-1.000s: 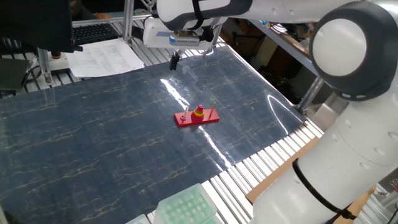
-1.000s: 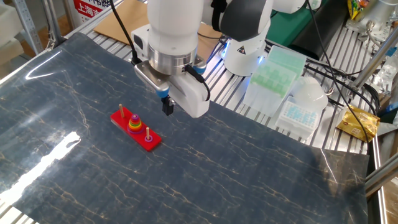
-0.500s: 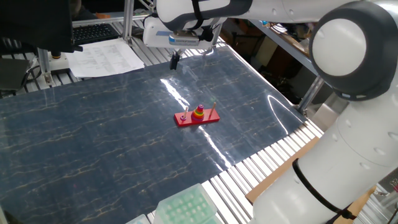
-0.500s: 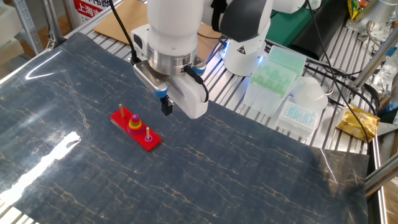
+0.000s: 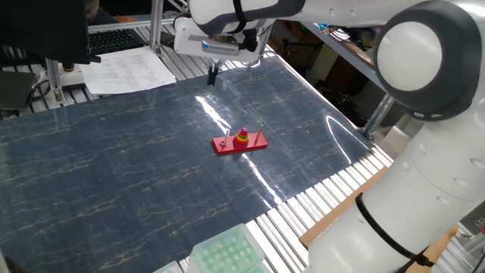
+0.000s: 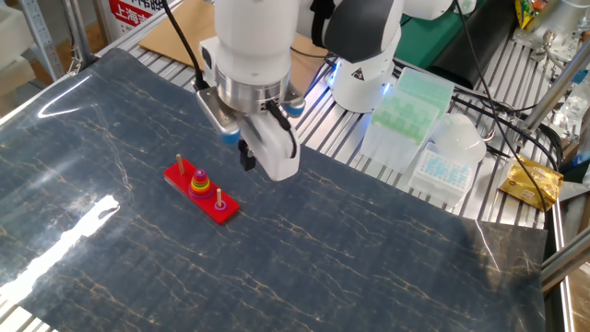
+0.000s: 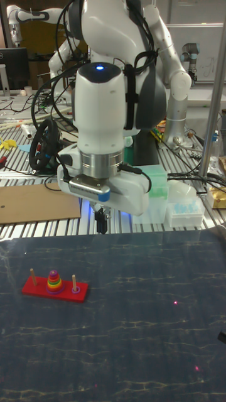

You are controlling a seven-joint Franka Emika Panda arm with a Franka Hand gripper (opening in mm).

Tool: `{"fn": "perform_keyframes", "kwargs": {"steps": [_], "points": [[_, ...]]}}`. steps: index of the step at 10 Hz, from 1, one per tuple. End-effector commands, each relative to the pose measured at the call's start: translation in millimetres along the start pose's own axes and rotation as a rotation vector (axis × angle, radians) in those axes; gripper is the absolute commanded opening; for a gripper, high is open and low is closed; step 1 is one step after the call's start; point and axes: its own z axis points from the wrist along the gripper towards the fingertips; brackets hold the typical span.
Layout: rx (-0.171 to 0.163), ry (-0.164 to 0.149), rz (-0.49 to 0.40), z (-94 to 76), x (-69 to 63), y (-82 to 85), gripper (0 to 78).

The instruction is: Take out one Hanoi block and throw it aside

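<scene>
Hanoi block [image 7: 54, 273] flat atop ring stack, hole axis vertical; gripper [image 7: 100, 223] apart, fingers together, empty

Pincer [image 7: 100, 221] jaw gap too small to tell.

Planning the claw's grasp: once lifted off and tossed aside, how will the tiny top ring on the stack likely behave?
The Hanoi block looks tiny and rigid, so probably very light. Being round, it may roll or bounce across the smooth mat. On the middle peg of the red base, it likely needs a straight upward lift.
</scene>
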Motion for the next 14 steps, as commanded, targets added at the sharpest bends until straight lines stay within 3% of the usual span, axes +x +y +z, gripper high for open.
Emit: {"fn": "perform_keyframes", "kwargs": {"steps": [1, 5, 8, 14], "points": [[0.001, 0.018, 0.04, -0.6, -1.6, 0.3, 0.0], [-0.006, 0.0, 0.03, 14.9, -13.6, -6.7, 0.0], [-0.015, -0.026, 0.004, 38.4, -21.2, -28.7, 0.0], [-0.027, -0.046, -0.046, 66.4, -34.5, -63.5, 0.0]]}}
